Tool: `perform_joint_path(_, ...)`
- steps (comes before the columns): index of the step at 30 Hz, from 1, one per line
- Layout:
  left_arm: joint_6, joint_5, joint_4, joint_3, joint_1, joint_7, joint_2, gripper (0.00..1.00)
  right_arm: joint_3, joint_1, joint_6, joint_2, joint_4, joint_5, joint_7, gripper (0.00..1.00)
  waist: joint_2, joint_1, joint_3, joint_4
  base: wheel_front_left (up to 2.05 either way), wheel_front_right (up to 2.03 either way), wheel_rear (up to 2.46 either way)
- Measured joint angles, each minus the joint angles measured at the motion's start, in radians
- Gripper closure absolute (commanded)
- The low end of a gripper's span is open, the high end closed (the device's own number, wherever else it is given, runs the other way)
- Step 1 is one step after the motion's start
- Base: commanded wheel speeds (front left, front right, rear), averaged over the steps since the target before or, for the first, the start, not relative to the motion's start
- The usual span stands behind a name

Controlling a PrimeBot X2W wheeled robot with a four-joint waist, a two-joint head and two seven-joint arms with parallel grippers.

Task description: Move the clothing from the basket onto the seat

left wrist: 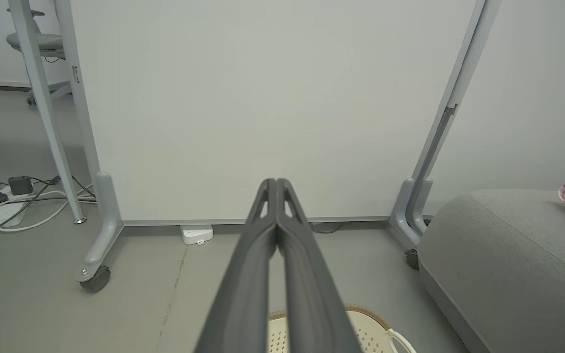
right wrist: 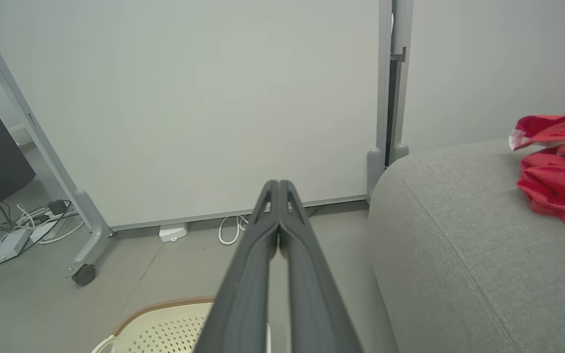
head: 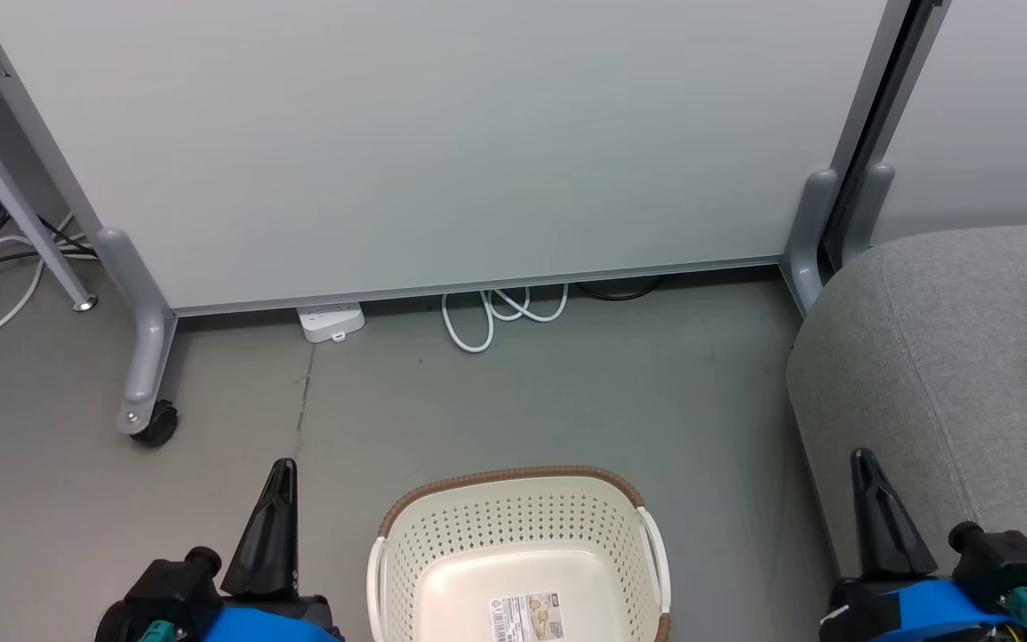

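The basket looks empty; the clothing lies on the seat at three o'clock. The left pincer and right pincer are closed, empty: I would only rest them.

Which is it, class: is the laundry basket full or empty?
Empty, in the part shown: the basket shows its bare floor and paper label, while red clothing lies on the grey seat.

Pretty sure I'm parked in some office-type test space, not anybody's home.
Ahead of me there's a pale partition panel on a grey frame with a castor, a bare grey floor, a white power strip and loose cables along the panel's bottom edge, plus an office chair off to my left.
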State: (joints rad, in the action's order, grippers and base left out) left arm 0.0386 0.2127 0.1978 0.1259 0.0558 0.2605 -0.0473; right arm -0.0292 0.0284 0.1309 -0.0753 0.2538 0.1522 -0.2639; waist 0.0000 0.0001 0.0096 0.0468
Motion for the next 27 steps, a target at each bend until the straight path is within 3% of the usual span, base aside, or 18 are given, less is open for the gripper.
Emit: perform_joint_path(27, 0.026, 0.459, 0.02, -0.067, -0.001, -0.119, -0.001, 1.0, -0.026, 0.006, 0.0, 0.007, 0.004, 0.472, 0.124, 1.0, 0.0, 0.0, -0.001, -0.01, 0.0, 0.0, 0.0)
